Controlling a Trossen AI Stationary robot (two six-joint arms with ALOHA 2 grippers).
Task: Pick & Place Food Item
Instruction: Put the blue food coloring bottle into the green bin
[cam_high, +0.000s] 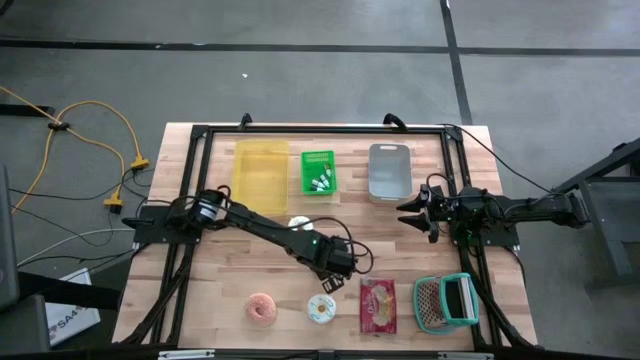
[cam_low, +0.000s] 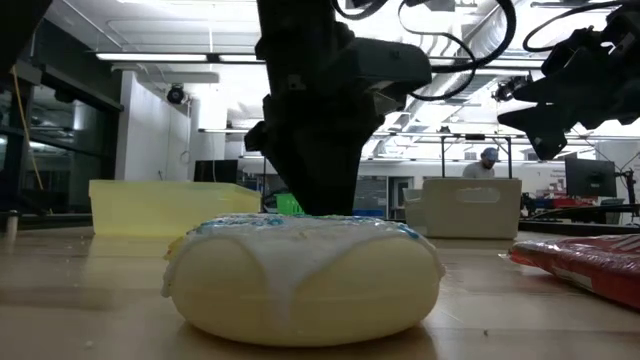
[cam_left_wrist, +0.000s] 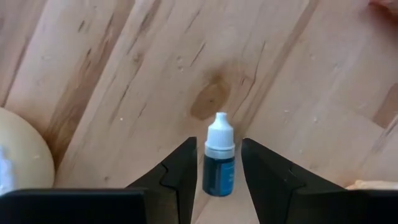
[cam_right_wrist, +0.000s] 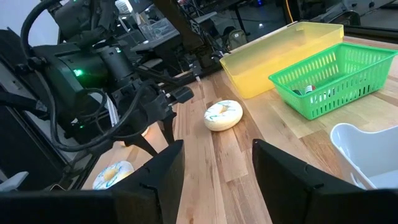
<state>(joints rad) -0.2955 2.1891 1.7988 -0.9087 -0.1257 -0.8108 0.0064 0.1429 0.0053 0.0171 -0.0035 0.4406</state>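
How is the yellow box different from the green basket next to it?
The yellow bin is bigger than the green basket. The yellow bin has smooth, solid walls; the green basket's walls are an open mesh. The green basket holds a few small items, while nothing shows inside the yellow bin. Both are rectangular, open on top, and sit side by side at the far edge of the wooden table.

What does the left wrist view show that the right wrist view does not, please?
Only the left wrist view shows a small dark dropper bottle with a white cap between the left gripper's fingers. Only the right wrist view shows the yellow plastic bin, the green mesh basket and the open right gripper, which holds nothing. Both show the wooden table and a white-iced doughnut.
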